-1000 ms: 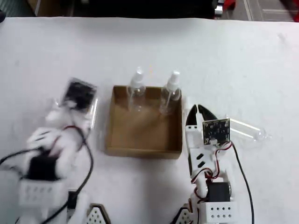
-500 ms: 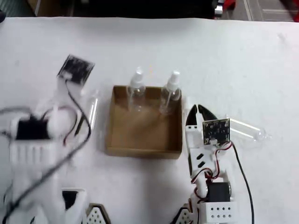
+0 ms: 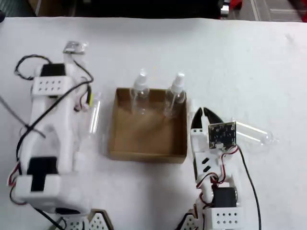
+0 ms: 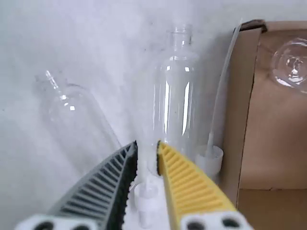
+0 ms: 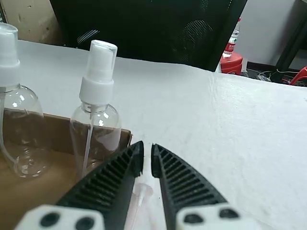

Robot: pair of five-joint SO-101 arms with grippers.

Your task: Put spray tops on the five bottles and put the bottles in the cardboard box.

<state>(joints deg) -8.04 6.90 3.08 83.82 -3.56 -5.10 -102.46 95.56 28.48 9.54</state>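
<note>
While your left gripper (image 4: 147,146) hovers empty above a white plastic spray top (image 4: 145,193),
the clear plastic bottle (image 4: 175,96) ahead is light and slick: take it mid-body.

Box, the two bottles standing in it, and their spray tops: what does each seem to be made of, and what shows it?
Box: brown cardboard, matt; dull walls with a raw cut edge.
Bottles: clear and glossy, probably plastic, though glass cannot be ruled out; the box shows through them and they catch highlights.
Spray tops: opaque white, smooth, likely moulded plastic.
</note>
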